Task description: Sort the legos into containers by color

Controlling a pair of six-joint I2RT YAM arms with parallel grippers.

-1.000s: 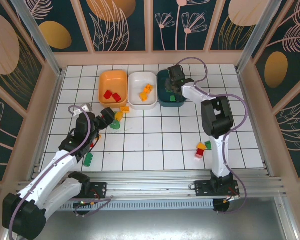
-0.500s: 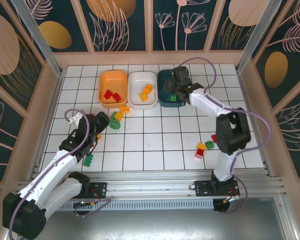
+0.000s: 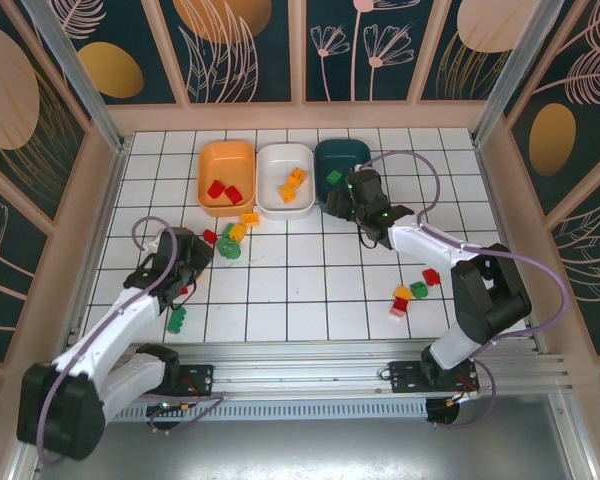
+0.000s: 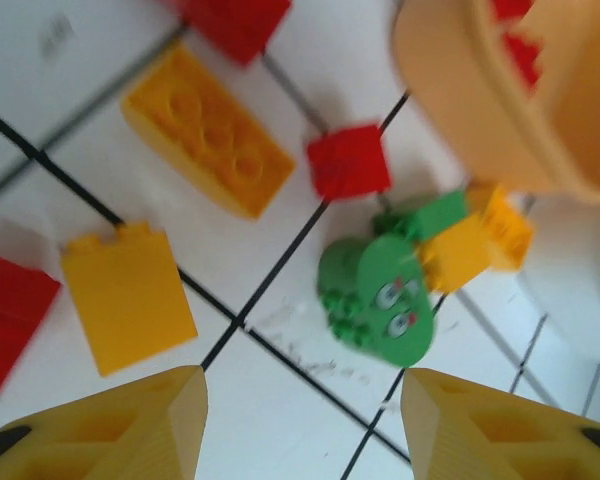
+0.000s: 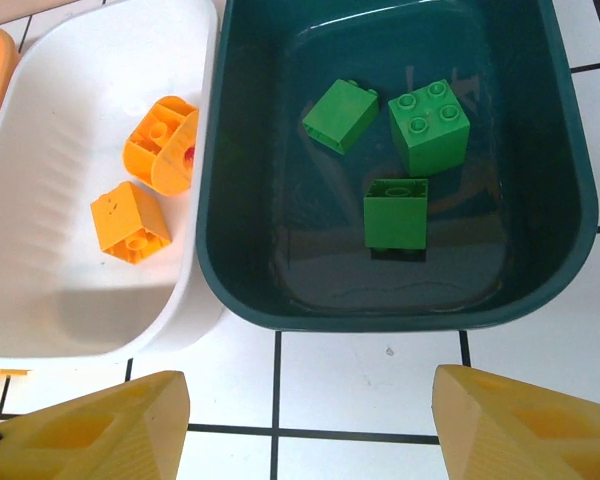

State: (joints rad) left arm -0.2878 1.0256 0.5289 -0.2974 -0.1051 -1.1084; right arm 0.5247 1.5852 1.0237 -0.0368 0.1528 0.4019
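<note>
Three containers stand in a row at the back: the orange tray [image 3: 220, 162] with red legos, the white tray [image 3: 280, 160] [image 5: 70, 290] with two orange legos [image 5: 160, 157], and the teal tray [image 3: 345, 153] [image 5: 540, 250] with three green legos [image 5: 395, 212]. My left gripper [image 3: 200, 249] [image 4: 305, 425] is open and empty, just short of a green round piece with eyes [image 4: 375, 300]. Yellow bricks [image 4: 208, 145] and a red brick [image 4: 348, 160] lie around it. My right gripper [image 3: 346, 203] [image 5: 310, 430] is open and empty over the table at the teal tray's near rim.
More loose legos lie at the right front: yellow [image 3: 402, 292], green [image 3: 417, 289] and red [image 3: 431, 277]. A green one [image 3: 176, 320] lies beside my left arm. Raised walls border the tiled table.
My right gripper has drawn back from over the teal tray towards its near rim. My left gripper has pulled back a little to the left and its jaws have narrowed.
</note>
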